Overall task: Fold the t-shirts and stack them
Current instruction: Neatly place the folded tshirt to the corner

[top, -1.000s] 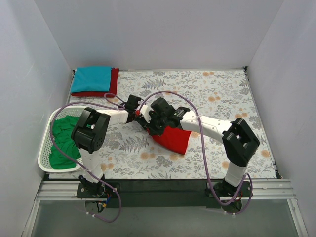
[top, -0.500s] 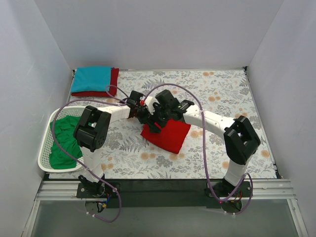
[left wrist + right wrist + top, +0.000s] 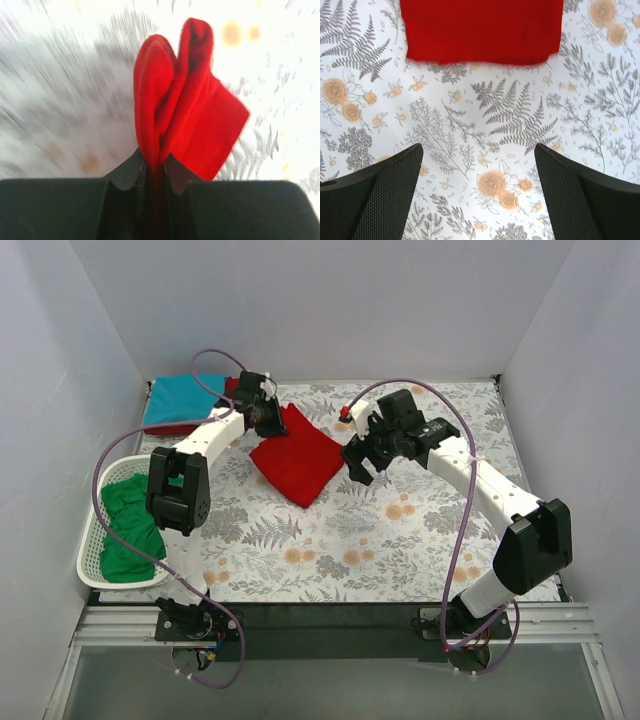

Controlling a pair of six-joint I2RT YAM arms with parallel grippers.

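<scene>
Red cloth: the bright red t-shirt (image 3: 298,456), folded, is being carried over the floral surface (image 3: 400,540) toward the back, its back-left corner clamped between the left fingers (image 3: 126,172), which press together on a bunched ridge of fabric. Right fingers (image 3: 377,200) stand wide apart with nothing between them, hovering over the surface just right of that shirt, not touching it. Teal t-shirt (image 3: 185,400) sits on the darker red t-shirt (image 3: 172,428) in the back-left corner; green t-shirt (image 3: 128,525) lies in the white basket (image 3: 88,555).

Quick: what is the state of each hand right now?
Left hand: closed on the red shirt.
Right hand: open, holding nothing.
</scene>
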